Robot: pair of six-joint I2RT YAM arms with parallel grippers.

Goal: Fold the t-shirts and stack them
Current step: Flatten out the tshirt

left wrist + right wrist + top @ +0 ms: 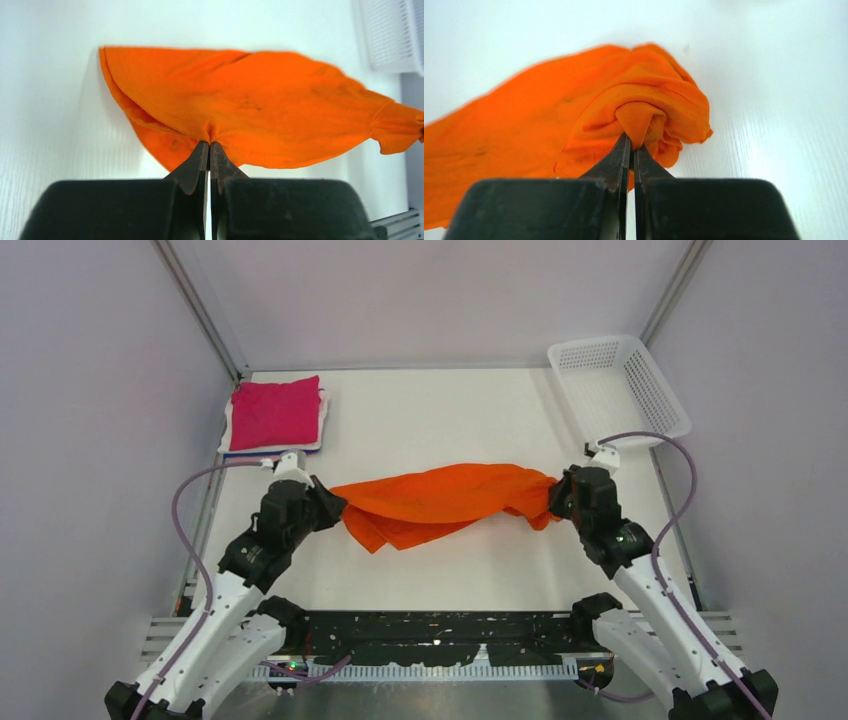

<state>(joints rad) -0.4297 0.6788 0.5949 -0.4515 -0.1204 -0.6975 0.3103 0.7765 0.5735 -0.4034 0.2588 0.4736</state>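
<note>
1. Two arms were in view, one gripper each, and both grippers held the same single orange t-shirt.
2. The left gripper was pinched tight on the left end of that shirt. In the left wrist view its two fingers met at the tips with a fold of orange cloth caught between them and no gap showing.
3. The right gripper was likewise clamped on the right end. In the right wrist view its fingertips closed on a bunched knot of the orange cloth.
4. The orange t-shirt hung stretched between the two grippers across the middle of the table, nearer the near edge than the far one. Its lower left part sagged in loose double layers towards the near side.
5. One magenta-pink t-shirt lay folded into a rough square at the far left corner of the table, well apart from the orange one.
6. It sat on top of a small stack: a white layer showed around its left and near edges, and a thin blue edge showed along the near side. How many shirts lay beneath could not be told.
7. One white lattice basket stood at the far right corner, also seen in the left wrist view.
</note>
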